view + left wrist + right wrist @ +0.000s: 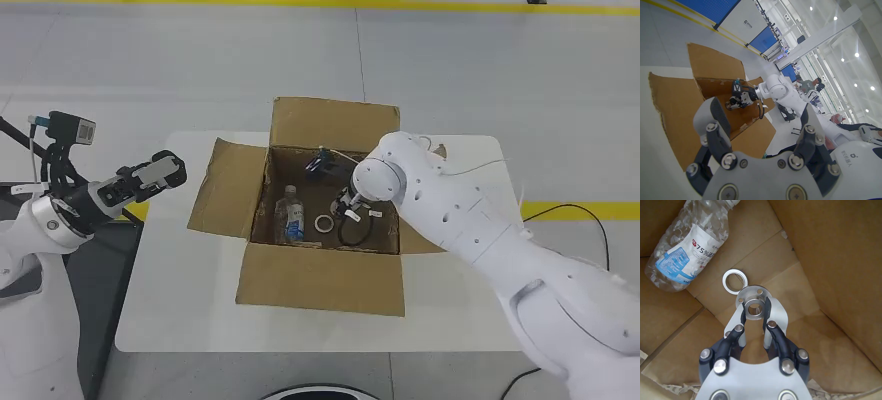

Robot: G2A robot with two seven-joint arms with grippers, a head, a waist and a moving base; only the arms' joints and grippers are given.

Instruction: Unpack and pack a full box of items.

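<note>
step: likely packing | right pincer (754,310) inside box (320,280) is gripping metal flange (751,292) beside ring (725,281) | left pincer (762,106) is gaping wide outside box | next: setting flange down inside box and letting go

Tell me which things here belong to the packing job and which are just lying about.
Job: box; bottle; ring; flange, gripped by the right gripper; left gripper, open, beside the box.
Lying about: table; floor tape.
</note>
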